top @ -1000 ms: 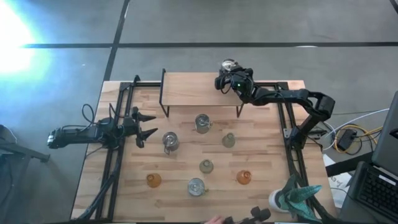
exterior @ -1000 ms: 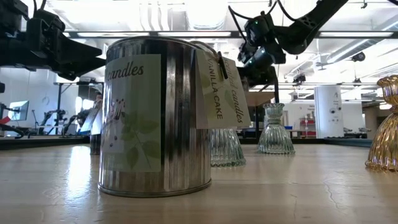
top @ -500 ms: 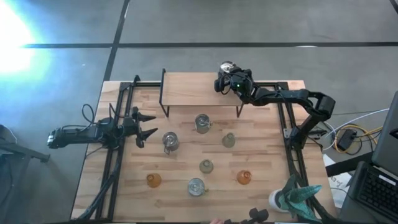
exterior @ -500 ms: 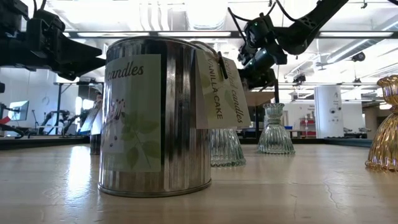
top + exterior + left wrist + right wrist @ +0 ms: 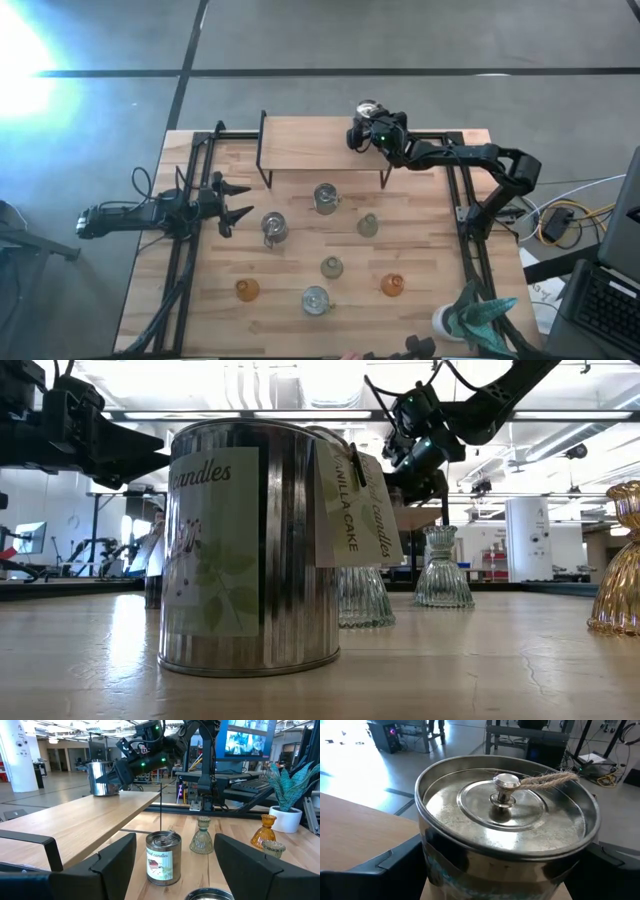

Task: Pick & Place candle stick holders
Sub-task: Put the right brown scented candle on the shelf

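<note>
The amber holder [image 5: 617,560] is cut off by the low view's edge.

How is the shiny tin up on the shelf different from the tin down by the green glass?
The shelf tin sits between the right gripper's jaws; the lower tin stands alone, untouched. The shelf tin stands on the raised shelf, the lower tin on the table. Both are silvery with knobbed lids.
</note>
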